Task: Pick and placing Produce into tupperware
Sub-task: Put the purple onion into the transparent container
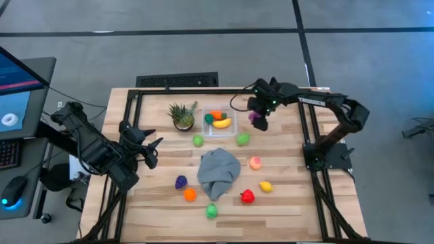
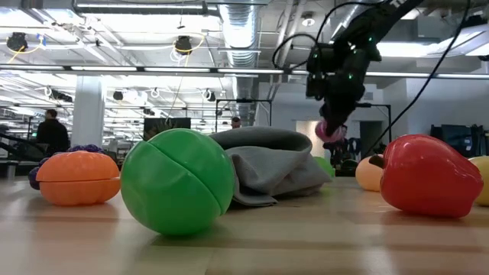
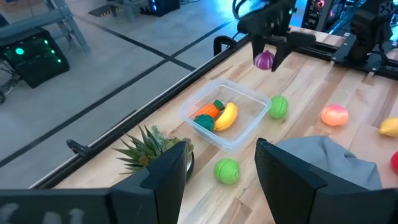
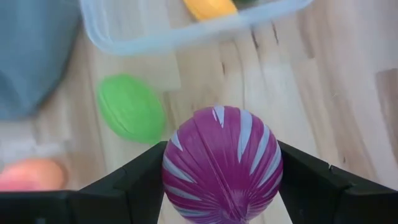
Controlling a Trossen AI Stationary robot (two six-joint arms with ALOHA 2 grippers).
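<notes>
The clear tupperware [image 1: 221, 123] stands at the table's far middle with a yellow banana [image 3: 226, 116], an orange carrot [image 3: 206, 111] and a green piece inside. My right gripper [image 1: 258, 120] hangs just right of it, shut on a purple white-striped piece [image 4: 222, 163]. More produce rests on the wood: green balls [image 1: 197, 140] [image 1: 243, 139] [image 1: 212, 211], a peach [image 1: 255, 162], a lemon [image 1: 265, 186], a red pepper [image 1: 247, 196], an orange [image 1: 190, 195] and grapes [image 1: 181, 181]. At the table's left, my left gripper [image 1: 150, 153] is open and empty. My right gripper pinches the purple striped piece by its two opposite sides [image 4: 174, 168] between its two fingers [image 4: 140, 180]. The fingers slant steeply down from above. The piece [image 2: 329, 131] hangs lifted clear of the table, beside the tupperware's right wall.
A crumpled grey cloth [image 1: 218, 173] lies mid-table among the produce. A spiky green potted plant [image 1: 183, 116] stands left of the tupperware. A black frame [image 1: 135, 102] runs along the table's edges.
</notes>
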